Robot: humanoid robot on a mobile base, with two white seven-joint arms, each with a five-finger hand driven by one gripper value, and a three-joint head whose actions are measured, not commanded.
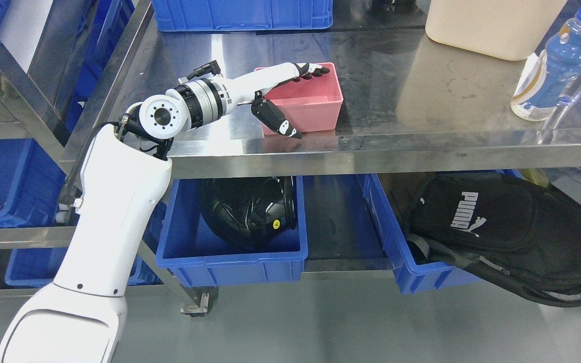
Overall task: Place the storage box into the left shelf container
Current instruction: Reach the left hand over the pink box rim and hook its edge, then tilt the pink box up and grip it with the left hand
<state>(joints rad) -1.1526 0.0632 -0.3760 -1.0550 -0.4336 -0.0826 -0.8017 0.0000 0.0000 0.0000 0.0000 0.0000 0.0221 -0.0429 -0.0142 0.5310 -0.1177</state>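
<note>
Blue sports bottle (563, 60) and beige tub (492, 25) up top — below, black helmet (250, 209), black backpack (512, 237) (logo visible)

White left arm (114, 222), silver wrist ring, black-tipped fingers (278, 121), black cables at elbow.

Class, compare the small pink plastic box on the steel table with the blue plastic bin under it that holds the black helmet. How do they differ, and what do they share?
The small pink plastic box sits on the steel table; the blue plastic bin sits on the shelf below. The pink box looks smaller. It appears empty, while the blue bin holds a black helmet. The left robot hand reaches over the pink box; nothing touches the bin. Both are open-topped rectangular containers.
</note>
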